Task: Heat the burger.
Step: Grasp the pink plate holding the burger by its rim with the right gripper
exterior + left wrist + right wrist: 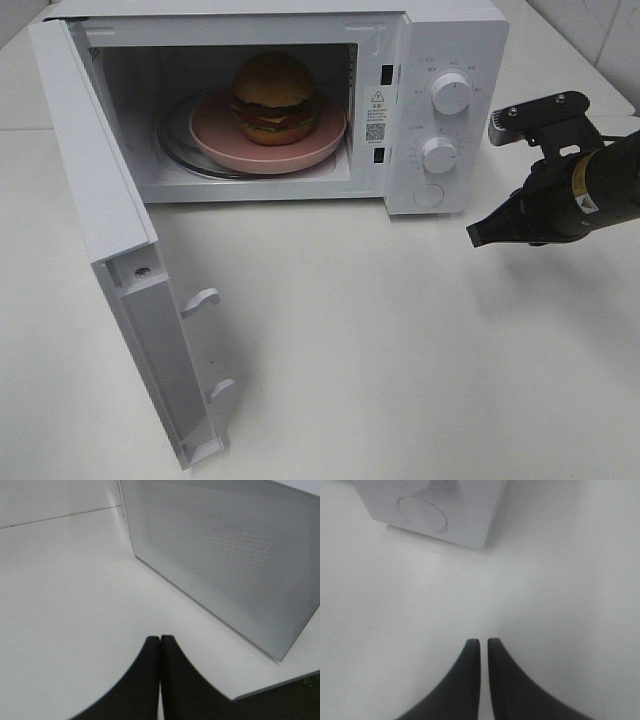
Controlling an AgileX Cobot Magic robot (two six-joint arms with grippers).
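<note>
From up high, the burger (273, 95) is sitting on a pink plate (268, 140) inside the microwave (440, 40). The door (100, 200) is hanging wide open, so I think the heating is not starting yet. The right gripper (475, 237) is floating over the table (400, 350), just beside the microwave and near its two dials (451, 93). It is carrying nothing. Maybe it is waiting there to turn a dial. The left arm is not showing here.

In the left wrist view, the left gripper (160, 639) is pressing its fingers together with nothing between them. It is facing the dotted side of the door (225, 555). I think closed fingers are good for pushing the door shut.

In the right wrist view, the right gripper (483, 641) is keeping its fingers a tiny bit apart, with nothing inside. It is pointing toward the microwave's corner (460, 510) and a round button (422, 514).
</note>
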